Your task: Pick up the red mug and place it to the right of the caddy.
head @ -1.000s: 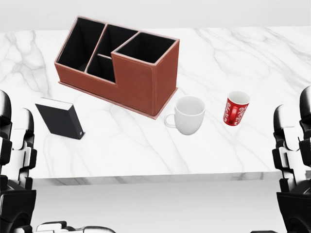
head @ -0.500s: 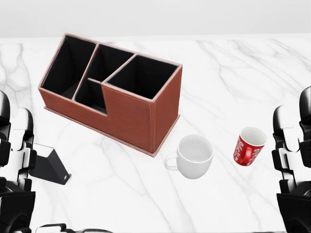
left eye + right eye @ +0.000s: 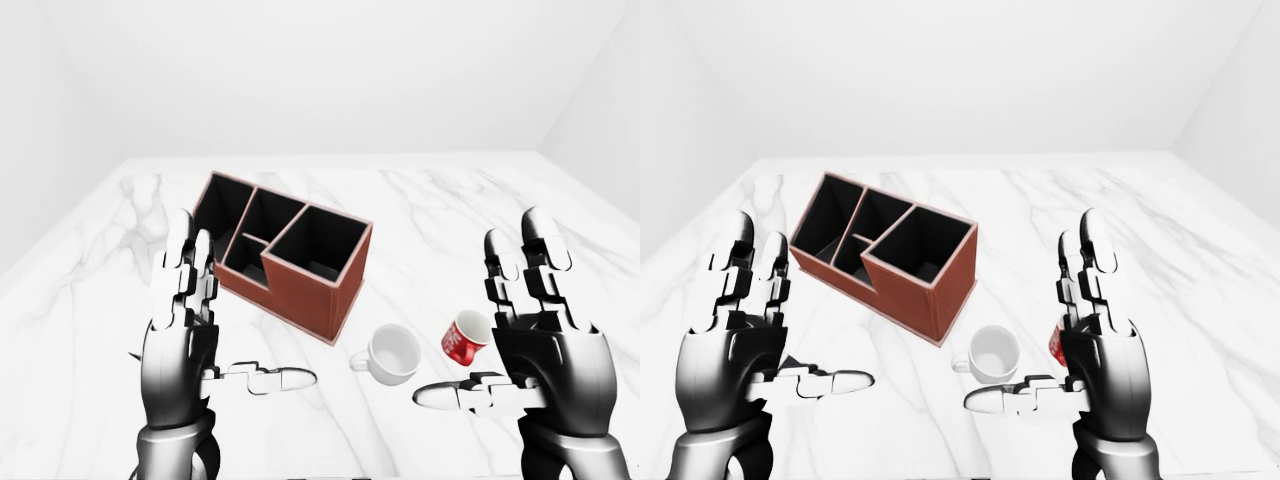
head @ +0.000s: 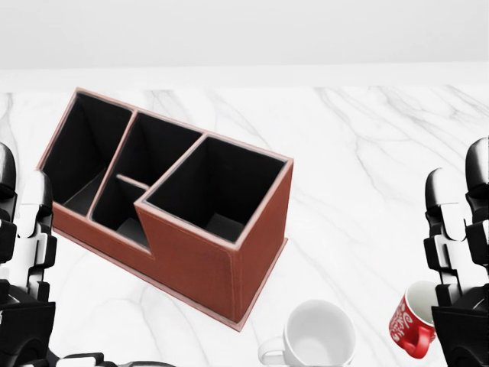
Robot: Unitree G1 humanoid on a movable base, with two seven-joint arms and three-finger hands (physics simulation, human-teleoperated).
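Observation:
The red mug point(image 3: 465, 338), white inside with white lettering, stands tilted on the marble table to the right of a white mug point(image 3: 392, 352). The brown caddy point(image 3: 285, 265), with black compartments, stands to the left of both mugs. My right hand point(image 3: 500, 330) is raised and open, fingers up and thumb out, just right of the red mug and not touching it. It hides most of that mug in the right-eye view. My left hand point(image 3: 210, 325) is also open, held up at the caddy's left end with nothing in it.
The white marble table point(image 3: 450, 220) stretches to the white walls at the top of the views. A black block point(image 3: 790, 362) shows only as a sliver behind my left hand.
The camera has moved toward the table: caddy and mugs have grown and slid down the head view. The black block has left that view. Both hands keep their pose.

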